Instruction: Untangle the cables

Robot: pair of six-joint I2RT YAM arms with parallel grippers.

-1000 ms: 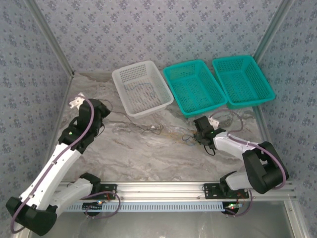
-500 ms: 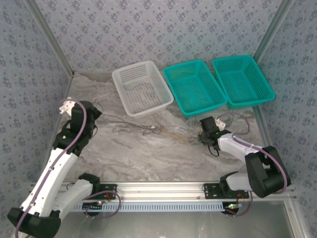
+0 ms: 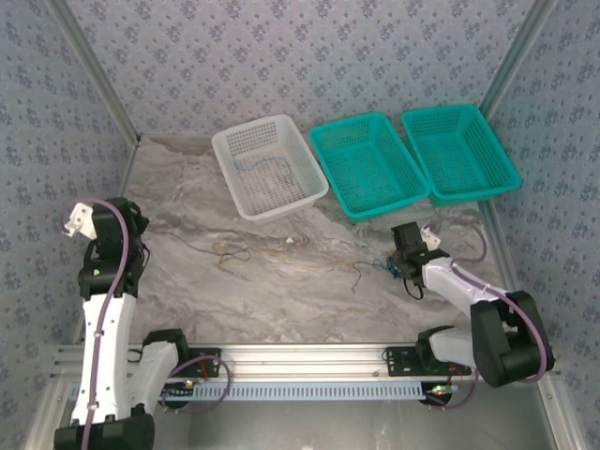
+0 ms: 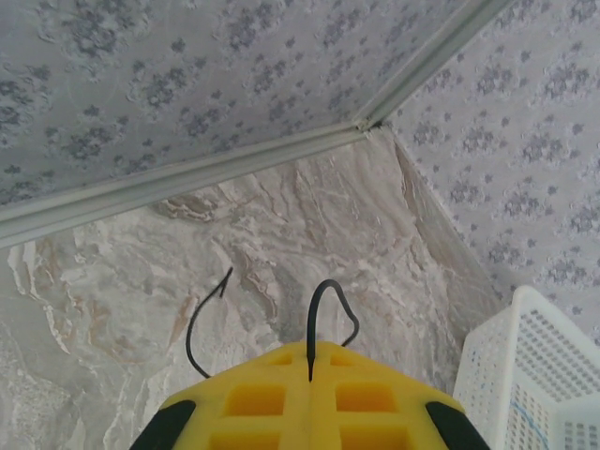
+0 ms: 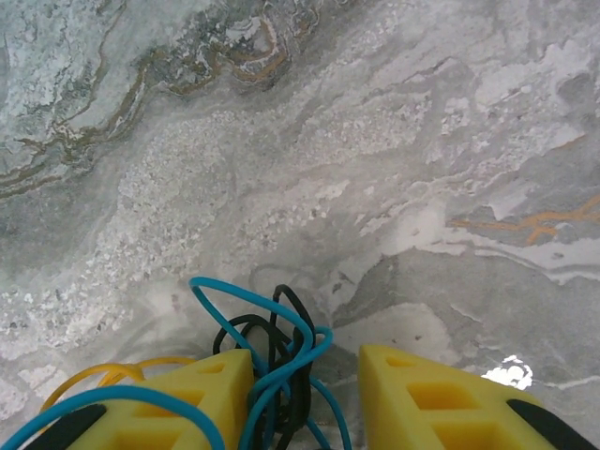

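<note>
Tangle of thin curly blue, black and yellow wires [image 5: 281, 349] lies lower centre on marble table [image 5: 281, 141], between my right fingers [image 5: 427, 398], which are apart. Left fingers [image 4: 272, 394] clamped on thin black wire [image 4: 323, 295]. Probably light, floppy, snaggy; pinch one strand near its end.

A tangle of thin blue, black and yellow cables [image 5: 281, 366] lies on the grey marbled worktop [image 5: 375, 141] between two blocky yellow plastic fingers [image 5: 427, 403]. It bunches against the finger at the view's left (a bare gap shows beside the other). A yellow loop curls outside that finger.
</note>
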